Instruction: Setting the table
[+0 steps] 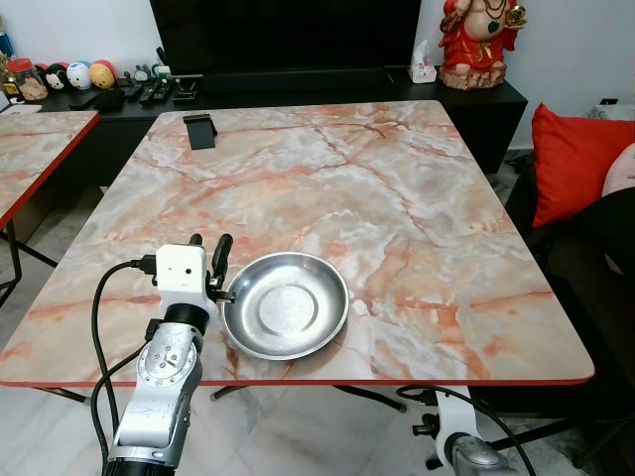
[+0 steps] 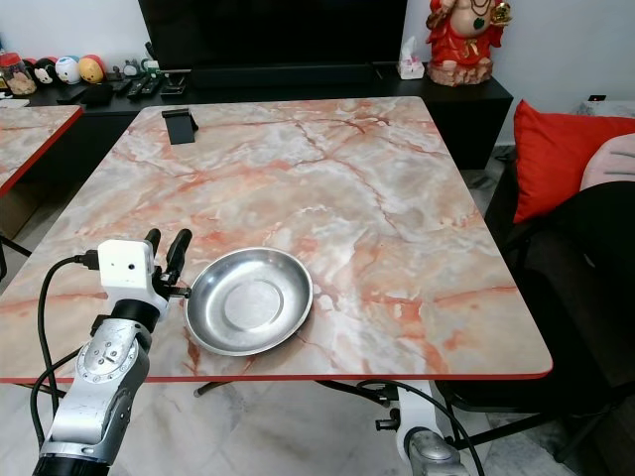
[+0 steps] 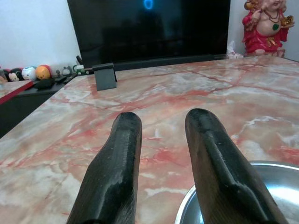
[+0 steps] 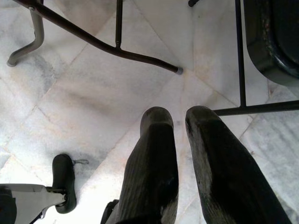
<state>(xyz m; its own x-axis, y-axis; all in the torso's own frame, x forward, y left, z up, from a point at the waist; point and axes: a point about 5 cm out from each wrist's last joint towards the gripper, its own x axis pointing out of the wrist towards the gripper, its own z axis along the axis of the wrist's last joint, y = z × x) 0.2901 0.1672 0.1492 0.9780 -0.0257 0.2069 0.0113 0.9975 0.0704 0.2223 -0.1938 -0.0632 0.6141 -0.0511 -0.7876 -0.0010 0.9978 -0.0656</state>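
Observation:
A shallow round steel bowl [image 1: 286, 305] lies empty near the front edge of the marble table [image 1: 397, 178]. My left gripper [image 1: 209, 244] hovers low over the table just left of the bowl, open, with nothing between its fingers. In the left wrist view the bowl's rim [image 3: 243, 196] curves beside one black finger [image 3: 210, 154]. My right arm [image 1: 458, 444] hangs below the table's front edge. Its gripper [image 4: 177, 116] points at the tiled floor, partly open and empty.
A small black stand [image 1: 200, 130] sits at the table's far left. A second marble table [image 1: 40, 139] is to the left. A dark sofa with a red cushion [image 1: 575, 164] stands to the right. A low black cabinet with a red statue [image 1: 483, 40] runs behind. Metal table legs [image 4: 117, 46] cross the floor.

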